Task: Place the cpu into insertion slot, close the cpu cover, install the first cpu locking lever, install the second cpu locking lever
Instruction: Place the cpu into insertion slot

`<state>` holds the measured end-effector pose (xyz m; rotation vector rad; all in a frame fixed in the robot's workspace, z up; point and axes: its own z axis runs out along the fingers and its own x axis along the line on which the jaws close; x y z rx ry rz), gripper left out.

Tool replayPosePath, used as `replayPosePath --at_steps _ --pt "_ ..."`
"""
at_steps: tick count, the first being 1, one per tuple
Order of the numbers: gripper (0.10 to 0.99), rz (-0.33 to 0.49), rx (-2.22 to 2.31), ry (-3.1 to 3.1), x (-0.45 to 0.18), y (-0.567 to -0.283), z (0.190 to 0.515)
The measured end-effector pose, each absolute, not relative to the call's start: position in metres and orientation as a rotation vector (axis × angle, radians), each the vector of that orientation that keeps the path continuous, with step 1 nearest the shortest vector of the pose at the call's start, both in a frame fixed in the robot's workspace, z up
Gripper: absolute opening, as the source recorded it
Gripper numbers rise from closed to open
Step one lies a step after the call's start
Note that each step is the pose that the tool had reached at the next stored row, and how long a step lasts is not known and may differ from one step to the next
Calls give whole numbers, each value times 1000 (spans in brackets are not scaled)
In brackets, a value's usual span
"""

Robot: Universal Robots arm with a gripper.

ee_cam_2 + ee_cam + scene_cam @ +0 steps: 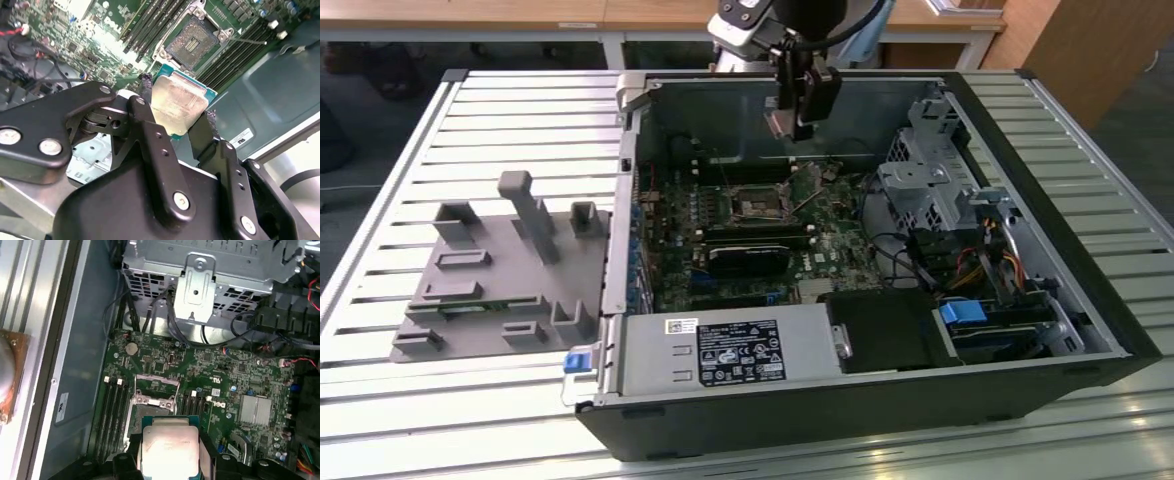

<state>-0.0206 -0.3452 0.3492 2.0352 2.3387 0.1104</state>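
— What have you got?
— My black two-fingered gripper point(177, 101) is clamped on the flat, square, silvery-beige metal-faced cpu point(179, 106), pinching two opposite edges. It hangs above the square black metal-rimmed insertion slot point(193, 42), apart from it.
— How will it handle?
— Light and stiff, I'd judge, but fragile underneath; edges only
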Motion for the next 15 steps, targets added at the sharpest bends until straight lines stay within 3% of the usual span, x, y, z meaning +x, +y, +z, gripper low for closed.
replayPosePath --at_steps 15 --pt "537 106 2190 2188 -21 -345 345"
